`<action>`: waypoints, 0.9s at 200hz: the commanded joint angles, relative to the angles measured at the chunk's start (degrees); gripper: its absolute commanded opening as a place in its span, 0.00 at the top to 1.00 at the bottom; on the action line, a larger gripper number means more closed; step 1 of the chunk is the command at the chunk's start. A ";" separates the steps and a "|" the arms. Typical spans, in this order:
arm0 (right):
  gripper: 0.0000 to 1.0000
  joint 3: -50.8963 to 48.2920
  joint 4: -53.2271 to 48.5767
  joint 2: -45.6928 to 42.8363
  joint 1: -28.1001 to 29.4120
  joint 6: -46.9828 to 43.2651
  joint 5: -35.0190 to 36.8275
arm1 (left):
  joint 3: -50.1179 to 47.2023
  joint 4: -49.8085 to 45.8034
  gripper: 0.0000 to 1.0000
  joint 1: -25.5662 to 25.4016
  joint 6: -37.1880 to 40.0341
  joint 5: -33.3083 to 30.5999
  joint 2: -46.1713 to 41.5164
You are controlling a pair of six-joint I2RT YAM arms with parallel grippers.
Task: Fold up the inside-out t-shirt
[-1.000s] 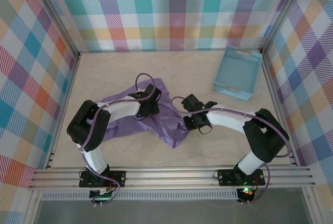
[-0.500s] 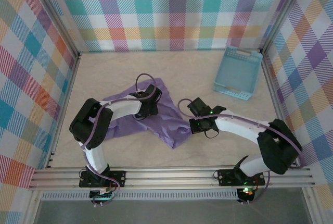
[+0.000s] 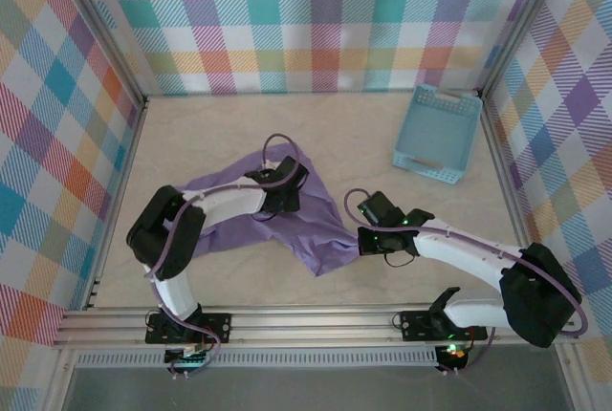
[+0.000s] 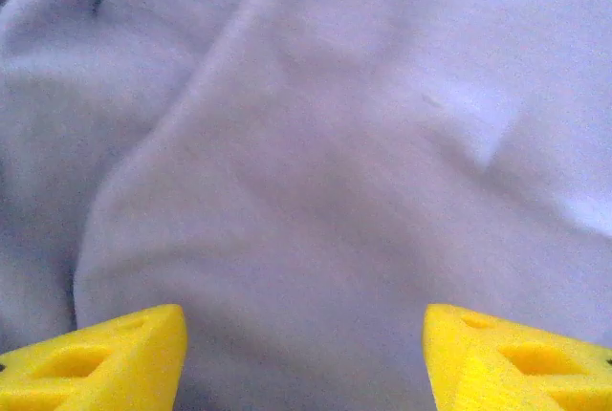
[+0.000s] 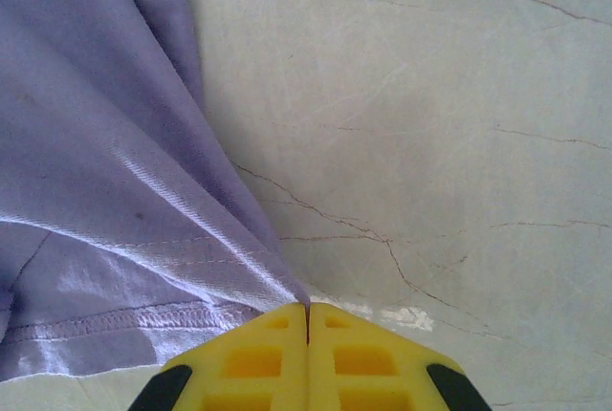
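Observation:
The lavender t-shirt (image 3: 311, 234) lies crumpled on the table between the two arms, with a stitched hem (image 5: 105, 320) showing in the right wrist view. My left gripper (image 3: 287, 191) hovers over the shirt's back part, its yellow fingertips (image 4: 115, 363) wide apart above smooth folds of the t-shirt (image 4: 316, 162); it is open and holds nothing. My right gripper (image 3: 371, 227) is at the shirt's right edge. Its jaws are shut, and a taut ridge of the t-shirt (image 5: 143, 191) runs into their tip (image 5: 307, 311).
A light blue slotted basket (image 3: 438, 134) stands at the back right. Bare pale tabletop (image 5: 440, 143) with thin cracks lies to the right of the shirt. Plaid walls enclose the table on three sides, and a metal rail (image 3: 316, 323) runs along the near edge.
The right gripper closed on the shirt's right edge and moved right and nearer, drawing the cloth out. The left gripper shifted slightly right over the shirt.

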 commanded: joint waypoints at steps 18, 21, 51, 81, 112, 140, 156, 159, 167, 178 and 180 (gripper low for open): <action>1.00 3.79 0.64 -0.62 -0.05 1.25 1.33 | -4.68 -4.35 0.31 -13.56 4.10 -10.28 -14.07; 1.00 3.93 0.44 -0.58 -0.05 1.20 1.35 | -5.09 -4.44 0.31 -14.82 4.11 -10.50 -14.48; 1.00 4.38 0.61 -0.24 -0.05 1.26 1.38 | -6.08 -5.33 0.31 -26.35 3.97 -10.47 -14.09; 1.00 3.55 1.47 -1.00 -0.06 1.97 1.48 | -5.26 -4.40 0.32 -31.22 1.66 -6.74 -9.40; 1.00 3.14 2.01 -1.93 -0.05 2.35 1.30 | -4.76 -4.05 0.35 -31.29 -0.89 -7.16 -5.15; 1.00 2.52 1.79 -3.01 -0.04 2.33 1.76 | -4.64 -3.93 0.38 -31.02 -1.69 -7.00 -2.22; 1.00 2.39 1.65 -3.30 -0.06 2.24 2.05 | -5.12 -3.95 0.40 -30.71 -2.44 -6.96 -1.08; 1.00 2.34 1.64 -3.28 -0.05 2.24 2.12 | -5.20 -3.85 0.40 -30.57 -2.55 -6.83 -0.95; 1.00 2.22 1.73 -3.38 -0.05 2.33 2.09 | -5.37 -3.69 0.41 -30.37 -2.69 -6.45 -0.50; 1.00 2.12 1.88 -3.41 -0.05 2.42 2.01 | -5.63 -3.20 0.43 -30.25 -2.75 -5.86 0.05; 1.00 2.05 1.85 -3.40 -0.07 2.48 2.00 | -5.60 -3.15 0.43 -30.20 -2.75 -5.88 0.18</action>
